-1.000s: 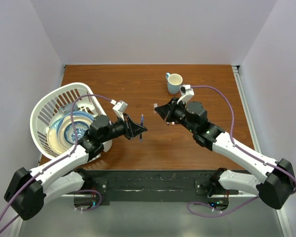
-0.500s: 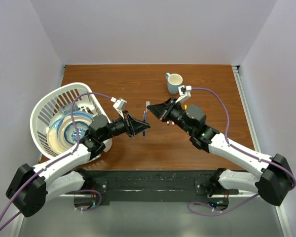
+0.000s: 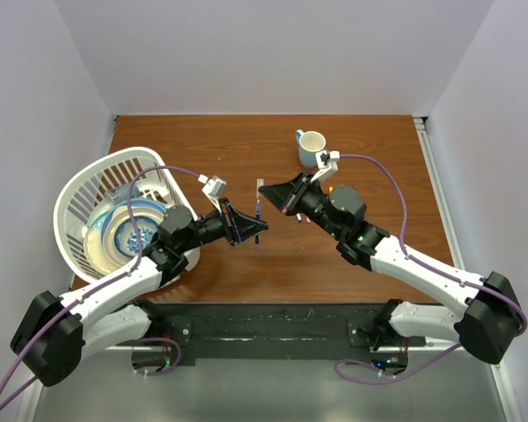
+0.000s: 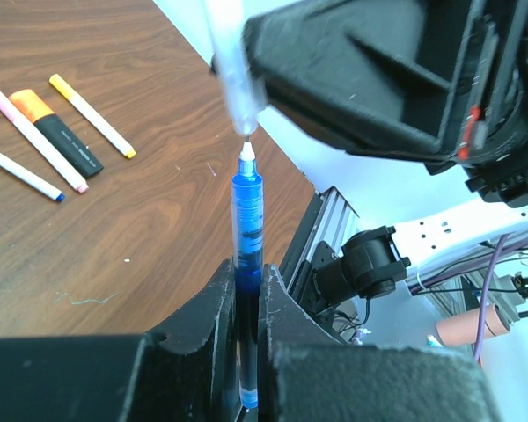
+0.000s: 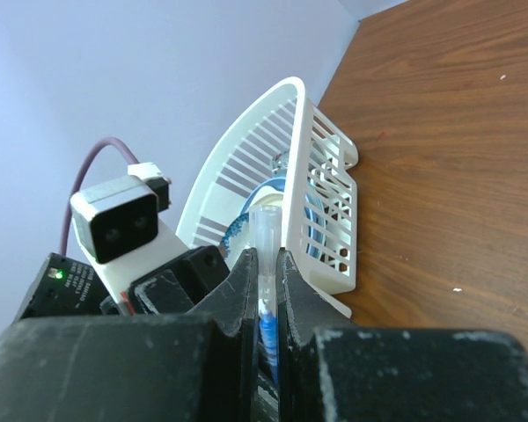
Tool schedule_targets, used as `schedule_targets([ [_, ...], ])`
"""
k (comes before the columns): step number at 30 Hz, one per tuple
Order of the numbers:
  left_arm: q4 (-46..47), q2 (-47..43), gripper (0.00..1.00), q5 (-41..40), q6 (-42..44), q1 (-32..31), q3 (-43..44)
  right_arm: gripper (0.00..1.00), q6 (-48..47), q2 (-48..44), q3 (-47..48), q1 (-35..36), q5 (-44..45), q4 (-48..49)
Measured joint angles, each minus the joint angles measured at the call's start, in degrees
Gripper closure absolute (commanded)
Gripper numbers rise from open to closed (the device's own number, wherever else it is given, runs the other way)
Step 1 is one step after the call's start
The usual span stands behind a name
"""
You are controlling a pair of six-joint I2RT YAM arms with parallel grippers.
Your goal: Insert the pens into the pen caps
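Note:
My left gripper is shut on a blue pen, held upright with its white tip pointing away. Just past that tip hangs a clear pen cap, open end toward the pen and almost touching it. My right gripper is shut on this cap. From above, the two grippers meet over the table's middle, with the pen between them. On the wood lie a yellow pen, a black highlighter with an orange end, a pink-tipped pen and a blue-tipped pen.
A white basket holding a blue-patterned plate stands at the left, close behind my left arm. A pale blue mug stands at the back, just beyond my right wrist.
Both grippers have closed in on each other: the right one moved left with the cap, the left one moved right with the pen. Tip and cap now nearly touch.

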Motion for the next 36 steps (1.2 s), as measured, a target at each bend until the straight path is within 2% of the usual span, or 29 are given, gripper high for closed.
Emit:
schedule_targets([
  [29, -0.1, -0.3, 1.00, 0.2, 0.1, 0.0, -0.2, 1.00, -4.3, -0.4, 0.5, 1.3, -0.1, -0.4],
  [36, -1.2, -0.5, 1.00, 0.3, 0.6, -0.2, -0.2, 1.00, -5.4, -1.4, -1.9, 3.0, 0.3, -0.5],
])
